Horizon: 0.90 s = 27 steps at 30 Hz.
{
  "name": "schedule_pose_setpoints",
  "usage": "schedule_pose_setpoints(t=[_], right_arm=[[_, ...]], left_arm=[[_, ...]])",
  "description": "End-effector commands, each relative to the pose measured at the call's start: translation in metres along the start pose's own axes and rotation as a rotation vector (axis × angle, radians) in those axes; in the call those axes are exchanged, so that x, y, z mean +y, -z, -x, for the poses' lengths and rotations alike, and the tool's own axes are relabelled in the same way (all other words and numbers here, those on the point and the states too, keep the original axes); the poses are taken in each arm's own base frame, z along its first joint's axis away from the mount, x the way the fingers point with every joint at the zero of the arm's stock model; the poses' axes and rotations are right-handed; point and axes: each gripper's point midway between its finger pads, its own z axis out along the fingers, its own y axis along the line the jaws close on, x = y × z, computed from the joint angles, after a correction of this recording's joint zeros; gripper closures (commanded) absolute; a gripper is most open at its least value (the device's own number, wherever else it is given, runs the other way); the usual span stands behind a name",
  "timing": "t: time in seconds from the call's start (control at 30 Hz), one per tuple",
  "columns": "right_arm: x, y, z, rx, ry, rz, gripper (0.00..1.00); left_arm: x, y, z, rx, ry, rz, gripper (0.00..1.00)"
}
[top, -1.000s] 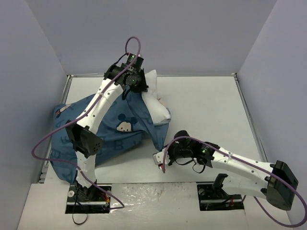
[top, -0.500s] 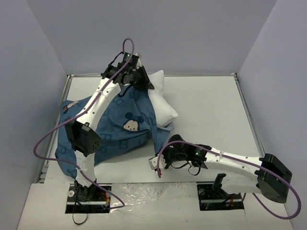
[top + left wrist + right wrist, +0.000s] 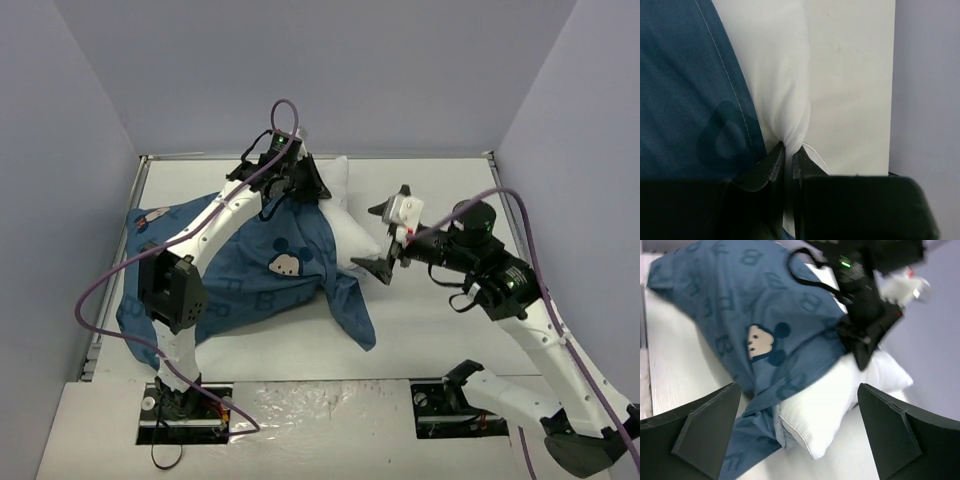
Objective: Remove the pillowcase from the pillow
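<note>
The dark-blue pillowcase with mouse faces covers most of the pillow. The pillow's white end sticks out at the right. My left gripper is shut on that bare end. In the left wrist view its fingertips pinch a fold of white pillow beside the pillowcase hem. My right gripper hangs open just right of the pillow's end, holding nothing. In the right wrist view the right gripper faces the pillow and pillowcase, with the left gripper above them.
A loose flap of the pillowcase trails toward the near edge. Grey walls enclose the white table on three sides, with a metal rail along the left. Purple cables loop from both arms.
The right gripper has opened and swung up and to the right, from low by the pillowcase's loose corner to beside the pillow's end. The left gripper keeps its grip and has shifted slightly right.
</note>
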Motion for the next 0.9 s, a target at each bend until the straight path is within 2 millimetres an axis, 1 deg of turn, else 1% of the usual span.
schedule_pose_setpoints(t=[0.0, 0.03, 0.07, 0.1, 0.13, 0.17, 0.23, 0.27, 0.3, 0.33, 0.4, 0.43, 0.5, 0.53, 0.57, 0.63, 0.67, 0.73, 0.77, 0.8, 0.83, 0.87], right_arm=[[-0.026, -0.015, -0.047, 0.120, -0.480, -0.087, 0.00], [-0.032, -0.018, -0.052, 0.113, -0.543, -0.077, 0.00], [-0.034, -0.028, -0.066, 0.131, -0.616, -0.057, 0.00], [-0.041, -0.030, -0.070, 0.129, -0.660, -0.066, 0.00], [-0.043, -0.033, -0.075, 0.137, -0.663, -0.058, 0.00], [-0.044, -0.038, -0.087, 0.161, -0.667, -0.051, 0.00], [-0.048, -0.037, -0.099, 0.167, -0.633, -0.029, 0.00], [-0.049, -0.040, -0.108, 0.181, -0.648, -0.020, 0.00], [-0.051, -0.040, -0.112, 0.185, -0.661, -0.016, 0.00], [-0.049, -0.042, -0.113, 0.175, -0.665, 0.011, 0.00], [-0.046, -0.048, -0.125, 0.200, -0.700, 0.028, 0.00], [-0.042, -0.053, -0.137, 0.231, -0.717, 0.031, 0.00], [-0.036, -0.058, -0.147, 0.249, -0.730, 0.049, 0.00], [-0.028, -0.065, -0.156, 0.267, -0.745, 0.072, 0.01], [-0.026, -0.070, -0.158, 0.268, -0.743, 0.079, 0.01], [-0.020, -0.080, -0.163, 0.276, -0.744, 0.090, 0.05], [-0.016, -0.090, -0.171, 0.293, -0.737, 0.084, 0.06], [-0.016, -0.099, -0.182, 0.309, -0.739, 0.065, 0.11], [-0.019, -0.101, -0.188, 0.323, -0.745, 0.041, 0.13], [-0.021, -0.101, -0.193, 0.331, -0.758, 0.036, 0.21], [-0.020, -0.102, -0.202, 0.345, -0.783, 0.041, 0.27], [-0.021, -0.102, -0.202, 0.334, -0.802, 0.056, 0.38]], left_arm=[[-0.049, 0.021, 0.029, -0.116, -0.085, -0.130, 0.98], [-0.051, 0.021, 0.028, -0.112, -0.086, -0.137, 0.98], [-0.051, 0.019, 0.026, -0.107, -0.087, -0.135, 0.98], [-0.052, 0.020, 0.025, -0.106, -0.090, -0.136, 0.98], [-0.051, 0.020, 0.024, -0.102, -0.093, -0.131, 0.98], [-0.053, 0.023, 0.024, -0.106, -0.103, -0.133, 0.98], [-0.052, 0.025, 0.023, -0.106, -0.108, -0.129, 0.98], [-0.054, 0.029, 0.023, -0.110, -0.114, -0.136, 0.98], [-0.053, 0.030, 0.023, -0.111, -0.113, -0.135, 0.98], [-0.052, 0.030, 0.021, -0.110, -0.113, -0.136, 0.98], [-0.054, 0.033, 0.020, -0.112, -0.115, -0.144, 0.98], [-0.054, 0.033, 0.018, -0.106, -0.114, -0.150, 0.98], [-0.057, 0.034, 0.016, -0.106, -0.118, -0.161, 0.98], [-0.058, 0.035, 0.015, -0.104, -0.120, -0.168, 0.98], [-0.059, 0.034, 0.012, -0.098, -0.120, -0.174, 0.98], [-0.065, 0.035, 0.009, -0.091, -0.132, -0.195, 0.98], [-0.067, 0.035, 0.008, -0.086, -0.135, -0.200, 0.98], [-0.071, 0.037, 0.007, -0.088, -0.147, -0.212, 0.98], [-0.072, 0.038, 0.008, -0.089, -0.149, -0.216, 0.98], [-0.074, 0.041, 0.009, -0.095, -0.154, -0.218, 0.98], [-0.075, 0.043, 0.010, -0.100, -0.165, -0.220, 0.98], [-0.077, 0.049, 0.012, -0.109, -0.174, -0.222, 0.98]])
